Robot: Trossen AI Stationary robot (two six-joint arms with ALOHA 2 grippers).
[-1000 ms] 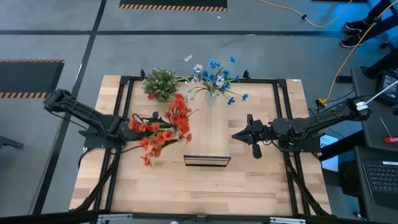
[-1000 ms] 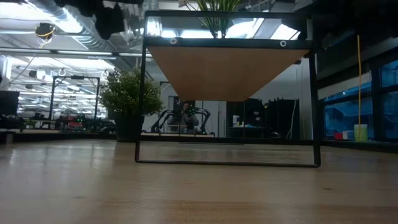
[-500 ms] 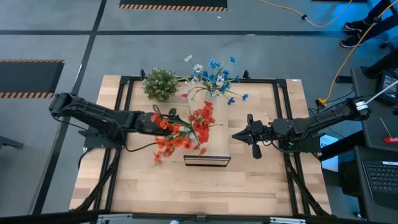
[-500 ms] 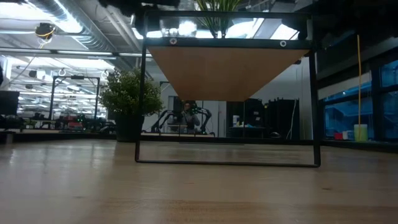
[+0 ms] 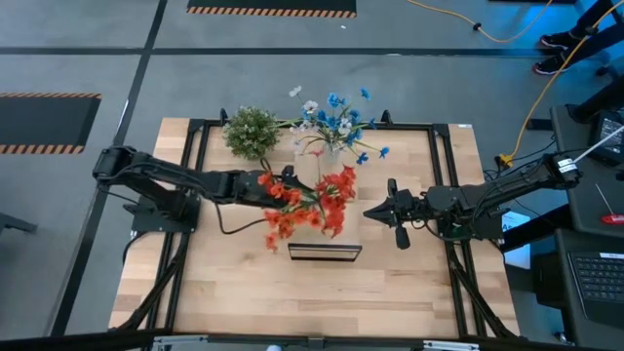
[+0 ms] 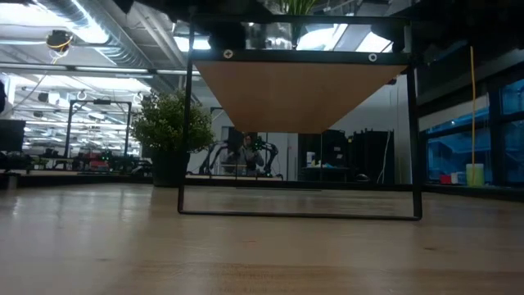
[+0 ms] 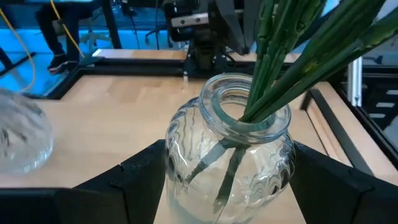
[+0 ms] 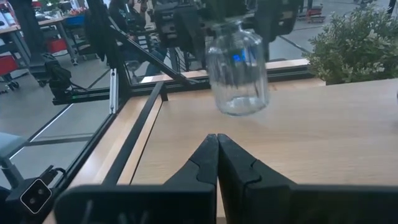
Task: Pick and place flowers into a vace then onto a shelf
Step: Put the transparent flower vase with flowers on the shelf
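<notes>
High view: left gripper [image 5: 276, 189] at frame centre, over shelf [image 5: 326, 214], carrying glass vase [image 5: 300, 195] of red flowers [image 5: 314, 203]. Vase barely visible here.

Left wrist view: fingers [image 7: 134, 174] clasp vase [image 7: 229, 149] on both sides; green stems in neck.

Right gripper [image 5: 371, 212] centre right, fingers pressed together, empty; its wrist view shows vase [image 8: 238, 67] lifted clear of wood.

Blue and white flowers [image 5: 336, 125] top centre.

Red flowers [image 5: 310, 200] in glass vase [image 7: 229, 149], held above pale shelf [image 5: 330, 219]

Red-orange flowers [image 5: 310, 202], green stems; clear rippled vase [image 7: 228, 149]; pale shelf [image 5: 336, 219].
</notes>
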